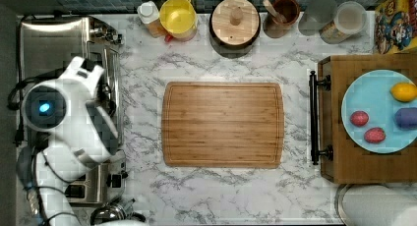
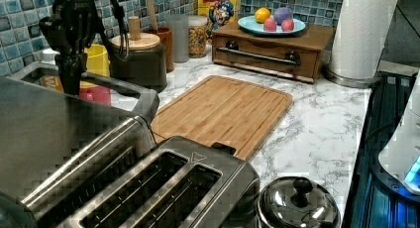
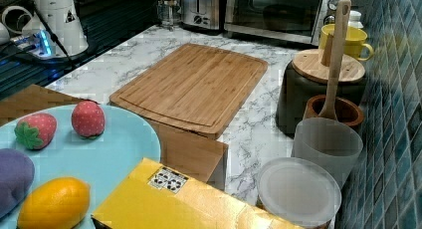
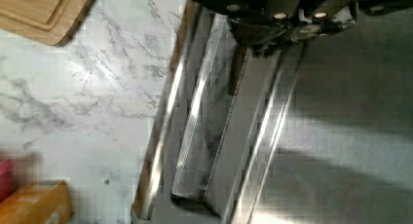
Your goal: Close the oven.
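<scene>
Wrist view shows the black robot hand (image 4: 292, 27) above the big shiny steel oven (image 4: 341, 136)'s bar handle (image 4: 195, 126); whether its fingers are apart, I cannot tell. It could slip off and leave the door ajar.

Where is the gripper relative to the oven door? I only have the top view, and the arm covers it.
Observer: In the left view, the gripper points straight down at the top edge of the door of the oven.
Operator: Is the door lying flat or up?
Observer: In the right view it stands near upright, with its window facing the cutting board. I can't tell whether it is fully shut.
</scene>
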